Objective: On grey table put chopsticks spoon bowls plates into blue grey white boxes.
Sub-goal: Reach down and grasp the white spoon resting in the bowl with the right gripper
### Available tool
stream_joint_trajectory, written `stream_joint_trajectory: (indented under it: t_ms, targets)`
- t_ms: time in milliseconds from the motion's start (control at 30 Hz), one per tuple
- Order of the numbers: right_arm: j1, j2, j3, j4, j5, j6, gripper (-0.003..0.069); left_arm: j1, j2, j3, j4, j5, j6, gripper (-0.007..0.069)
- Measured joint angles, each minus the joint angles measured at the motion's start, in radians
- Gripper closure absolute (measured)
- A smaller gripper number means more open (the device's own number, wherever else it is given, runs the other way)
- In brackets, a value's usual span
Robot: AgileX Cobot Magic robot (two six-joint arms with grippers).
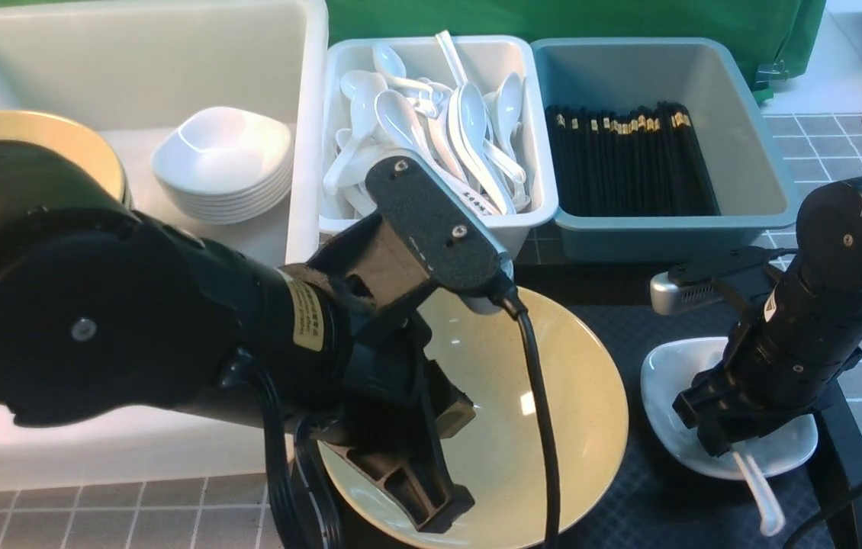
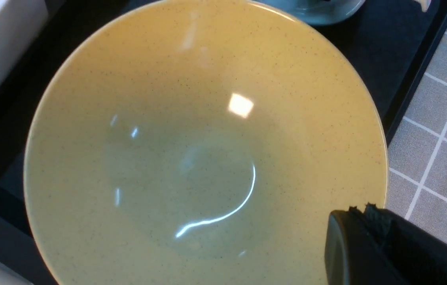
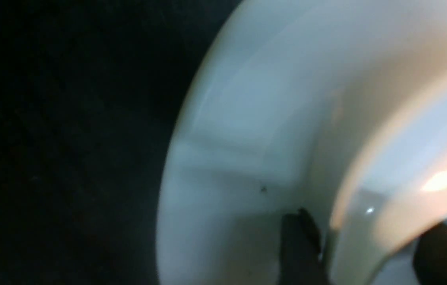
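Observation:
A pale yellow-green bowl (image 1: 553, 404) (image 2: 168, 158) sits on the black tray. My left gripper (image 1: 439, 518) (image 2: 360, 209) is shut and empty above it. To the right a white plate (image 1: 667, 381) (image 3: 215, 150) holds a white spoon (image 1: 763, 496) (image 3: 366, 198) whose handle sticks out toward me. My right gripper (image 1: 713, 442) (image 3: 366, 233) reaches down into the plate, and its fingers (image 3: 298, 249) are closing on the spoon from both sides. That view is blurred.
The large white box (image 1: 309, 114) at back left holds another bowl (image 1: 57, 137) and stacked plates (image 1: 225, 164). The grey-white box (image 1: 530, 221) holds several spoons (image 1: 431, 130). The blue box (image 1: 744, 152) holds chopsticks (image 1: 629, 160). The black tray (image 1: 629, 320) lies on the grey table (image 1: 820, 152).

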Motion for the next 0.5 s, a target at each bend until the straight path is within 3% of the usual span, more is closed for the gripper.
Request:
stream_joint_trajectory:
  t_ms: [67,133,333,500]
  targets:
    - [0.000,0.002,0.000,0.000,0.000,-0.006,0.0380,0.000,0.000,0.000,0.003,-0.004,0.000,0.0633]
    - [0.000,0.002,0.000,0.000,0.000,-0.015,0.0409,0.000,0.000,0.000,0.011,-0.007,0.001,0.0633]
    - [0.000,-0.005,-0.018,0.000,0.024,-0.035,0.0407,0.006,-0.027,0.000,0.136,-0.001,-0.067,0.0633]
    - [0.001,-0.075,-0.113,0.000,0.062,-0.053,0.0407,0.111,-0.109,0.000,0.294,0.017,-0.217,0.0633]
